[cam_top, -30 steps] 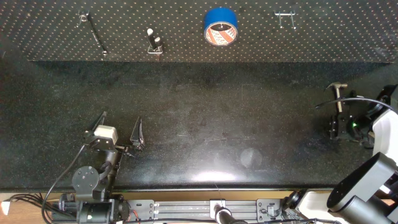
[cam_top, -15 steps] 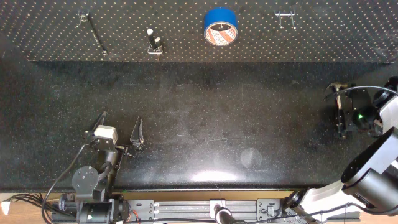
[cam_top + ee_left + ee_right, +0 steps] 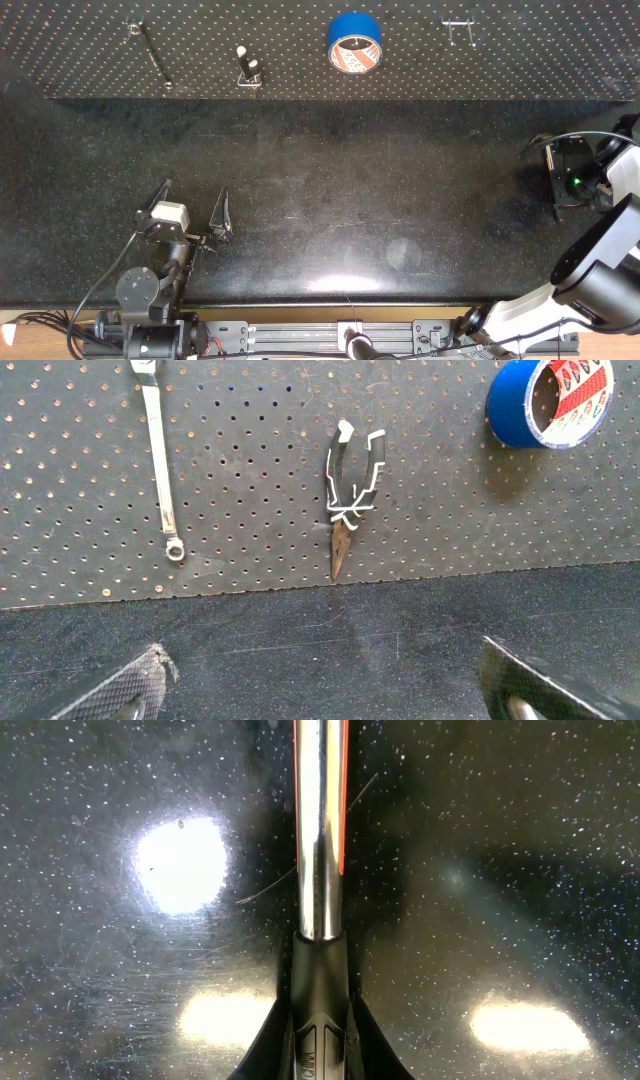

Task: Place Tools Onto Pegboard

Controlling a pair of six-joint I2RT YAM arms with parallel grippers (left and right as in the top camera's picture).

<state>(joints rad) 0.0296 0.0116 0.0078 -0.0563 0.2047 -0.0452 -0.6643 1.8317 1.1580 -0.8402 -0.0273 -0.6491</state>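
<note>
Where the left arm stands at the near edge of the black table (image 3: 350,180), its left gripper (image 3: 196,188) sits low over the surface with the jaws spread wide and nothing between them. The left wrist view shows the same released left gripper (image 3: 322,655) over bare table (image 3: 400,610), facing the pegboard.

Over at the table's right edge, level with its middle, the right gripper (image 3: 562,183) is low above the surface. Its wrist view looks straight down on a metal tool (image 3: 320,840). This has a polished chrome shaft with an orange strip along each side, and the shaft runs into a black moulded grip. A small raised marking sits on that grip, too blurred to read. The right gripper is clamped on the tool.

Farthest off, the pegboard (image 3: 500,60) spans the back of the table. A silver wrench (image 3: 152,52) hangs at its left, ring end down (image 3: 160,460). Beside it hang pliers (image 3: 248,68) with black handles edged in white, nose pointing down (image 3: 348,500). Further right is a blue tape roll (image 3: 354,43). Its core carries a red and white printed label (image 3: 565,395) whose lettering is too small to make out. A bare pair of metal hooks (image 3: 459,30) sticks out further to the right.
</note>
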